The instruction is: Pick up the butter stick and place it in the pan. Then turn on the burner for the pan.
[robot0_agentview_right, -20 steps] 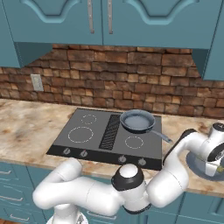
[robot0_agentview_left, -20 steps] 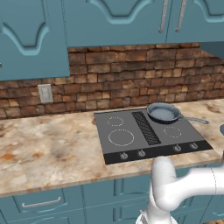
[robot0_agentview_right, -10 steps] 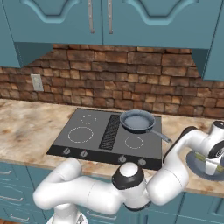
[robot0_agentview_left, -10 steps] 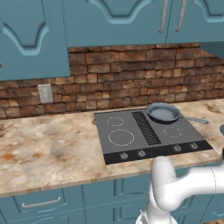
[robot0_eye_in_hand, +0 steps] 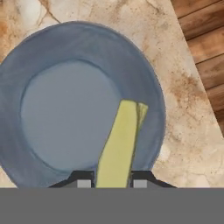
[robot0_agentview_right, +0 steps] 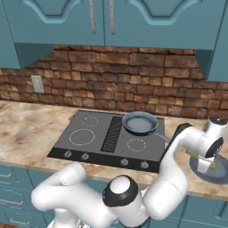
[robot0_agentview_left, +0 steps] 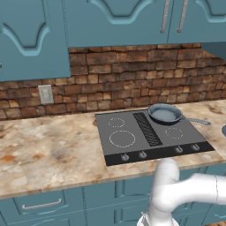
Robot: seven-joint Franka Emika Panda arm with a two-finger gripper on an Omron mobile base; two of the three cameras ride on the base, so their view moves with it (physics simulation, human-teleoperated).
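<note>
Mottled marble worktop (robot0_agentview_left: 48, 150) under teal cabinets and a brick backsplash, seen from the left base view, with a black cooktop (robot0_agentview_left: 152, 137) set in it and the pan (robot0_agentview_left: 165, 114) resting on the far right burner, handle pointing right. From the right base view, same pan (robot0_agentview_right: 140, 123) on the cooktop (robot0_agentview_right: 107, 136), well apart from the jaws (robot0_agentview_right: 204, 164), which hang low over a grey-blue plate (robot0_agentview_right: 213, 171) at the worktop's right end, a pale yellow strip visible at the hand. From the hand view, jaws (robot0_eye_in_hand: 109, 181) narrowed onto the middle of the butter stick (robot0_eye_in_hand: 120, 144), which reaches straight ahead from between the fingertips (robot0_eye_in_hand: 83, 180) across the plate (robot0_eye_in_hand: 57, 100) beneath, toward its rim.
</note>
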